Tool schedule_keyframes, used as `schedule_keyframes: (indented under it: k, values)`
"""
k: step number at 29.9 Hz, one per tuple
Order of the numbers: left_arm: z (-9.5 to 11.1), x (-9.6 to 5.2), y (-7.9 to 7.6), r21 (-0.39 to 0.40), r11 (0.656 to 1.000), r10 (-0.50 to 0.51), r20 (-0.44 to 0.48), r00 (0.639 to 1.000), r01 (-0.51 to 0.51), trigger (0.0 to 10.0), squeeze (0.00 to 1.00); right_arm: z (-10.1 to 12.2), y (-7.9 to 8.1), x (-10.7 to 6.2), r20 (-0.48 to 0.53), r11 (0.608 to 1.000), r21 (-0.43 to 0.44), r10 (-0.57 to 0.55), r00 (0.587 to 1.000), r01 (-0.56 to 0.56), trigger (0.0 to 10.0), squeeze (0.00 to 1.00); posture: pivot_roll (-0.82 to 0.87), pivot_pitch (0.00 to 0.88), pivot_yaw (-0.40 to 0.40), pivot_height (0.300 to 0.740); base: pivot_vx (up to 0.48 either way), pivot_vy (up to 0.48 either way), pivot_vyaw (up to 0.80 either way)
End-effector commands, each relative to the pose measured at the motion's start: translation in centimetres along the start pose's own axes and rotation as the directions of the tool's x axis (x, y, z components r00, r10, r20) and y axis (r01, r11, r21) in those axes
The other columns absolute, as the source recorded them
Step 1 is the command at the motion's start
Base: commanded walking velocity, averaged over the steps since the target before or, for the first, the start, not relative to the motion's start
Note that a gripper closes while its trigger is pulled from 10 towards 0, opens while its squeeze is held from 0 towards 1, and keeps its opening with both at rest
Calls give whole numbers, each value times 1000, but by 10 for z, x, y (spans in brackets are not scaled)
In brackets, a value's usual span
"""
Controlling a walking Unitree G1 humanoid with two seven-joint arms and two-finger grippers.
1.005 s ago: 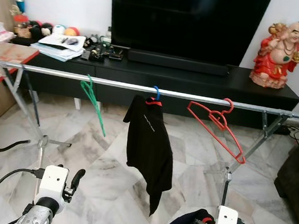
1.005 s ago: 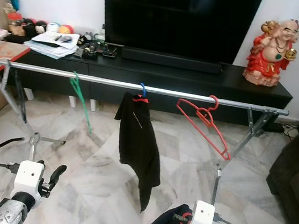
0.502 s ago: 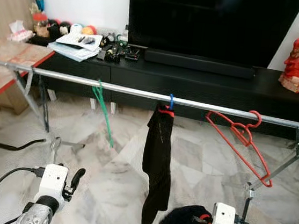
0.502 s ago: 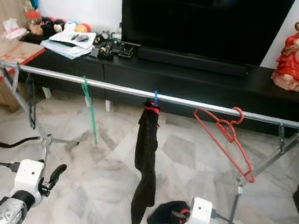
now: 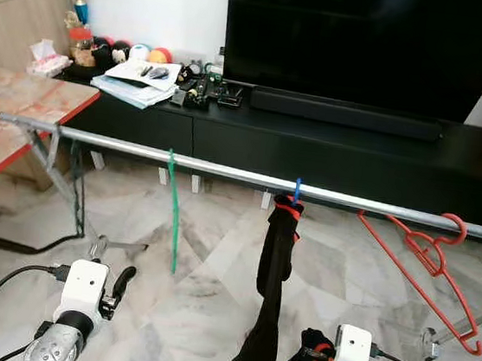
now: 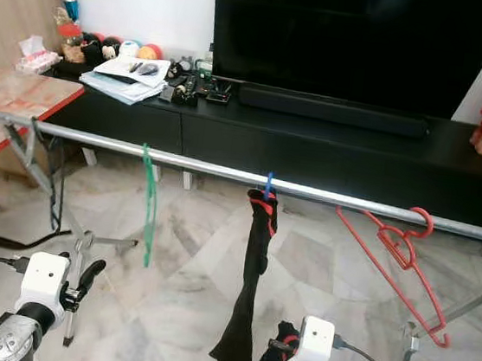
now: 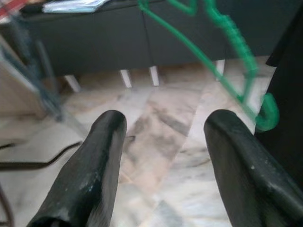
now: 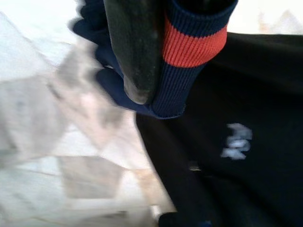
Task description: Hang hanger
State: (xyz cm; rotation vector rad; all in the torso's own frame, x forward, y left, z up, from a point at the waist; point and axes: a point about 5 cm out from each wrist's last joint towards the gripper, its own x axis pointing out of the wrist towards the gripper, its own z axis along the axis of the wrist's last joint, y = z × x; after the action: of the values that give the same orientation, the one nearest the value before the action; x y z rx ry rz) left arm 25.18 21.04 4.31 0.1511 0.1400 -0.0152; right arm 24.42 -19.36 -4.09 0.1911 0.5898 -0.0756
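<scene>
While the left gripper (image 7: 163, 156) hangs low with its two black fingers spread wide and nothing between them, the right gripper (image 8: 156, 56) is clamped on the red-banded navy collar of a black garment (image 8: 236, 142), which bears a small white mark too blurred to read. From the head, that garment bunches just beside the right wrist, near the marble floor (image 5: 201, 298). Ahead and above both grippers runs a long silver metal clothes rail (image 5: 224, 172) carrying a thin green wire hanger (image 5: 171, 212), a blue-hooked hanger with a black shirt (image 5: 268, 306), and a bare red plastic hanger (image 5: 427, 263). The left wrist camera sees the green hanger close ahead of its fingers. Open rail lies between the hangers. Behind the rail stands a low black television cabinet (image 5: 332, 147).
</scene>
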Motion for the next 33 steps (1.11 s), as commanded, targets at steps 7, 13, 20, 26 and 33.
schedule_keyframes:
  k: [7, 13, 20, 26, 33]
  values:
    - [4, 1, 3, 3, 1000, 7, 15, 1000, -7, 10000, 0, 2, 2, 1, 6, 1000, 8, 12, 1000, -12, 10000, 0, 142, 0, 10, 740, 299, 0, 0]
    - [5, 1, 4, 3, 1000, 17, 18, 1000, -17, 10000, 0, 2, 2, 1, 0, 1000, 6, 15, 1000, -15, 10000, 0, 148, 0, 6, 740, 298, 0, 0]
    - [7, 1, 6, 4, 1000, 30, 23, 999, -30, 10000, 0, 3, 3, 2, 2, 1000, 9, 21, 1000, -21, 10000, 0, 154, 0, 1, 740, 300, 0, 0]
    - [8, 2, 6, 2, 999, 40, 26, 999, -40, 10000, 0, 4, 4, 2, -1, 1000, 9, 27, 1000, -27, 10000, 0, 157, 0, -5, 740, 300, 0, 0]
    - [9, 1, 6, 1, 999, 52, 35, 998, -52, 10000, 0, 5, 3, 3, -5, 999, 8, 34, 999, -34, 10000, 0, 157, 0, -11, 740, 299, 0, 0]
